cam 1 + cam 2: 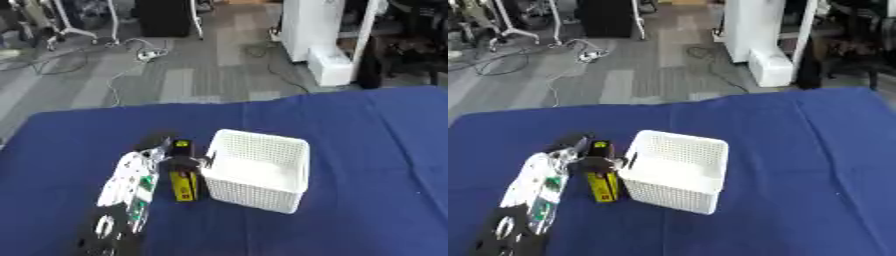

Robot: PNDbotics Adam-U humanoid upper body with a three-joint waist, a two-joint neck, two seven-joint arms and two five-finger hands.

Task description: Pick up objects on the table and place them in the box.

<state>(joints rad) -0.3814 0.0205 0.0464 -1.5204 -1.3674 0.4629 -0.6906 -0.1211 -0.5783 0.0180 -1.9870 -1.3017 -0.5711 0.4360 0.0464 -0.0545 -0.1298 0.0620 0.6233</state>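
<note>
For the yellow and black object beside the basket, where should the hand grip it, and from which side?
Probably across the yellow and black object's long sides, coming from above and the left: the white basket blocks its right side. The left hand is already at its left side.

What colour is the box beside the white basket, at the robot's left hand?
Yellow and black box, seen best in the left eye view, beside the basket.

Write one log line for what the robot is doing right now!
left hand: open round yellow-and-black object | object: on blue table, left of white basket | basket: looks empty | right hand: not in view
</note>
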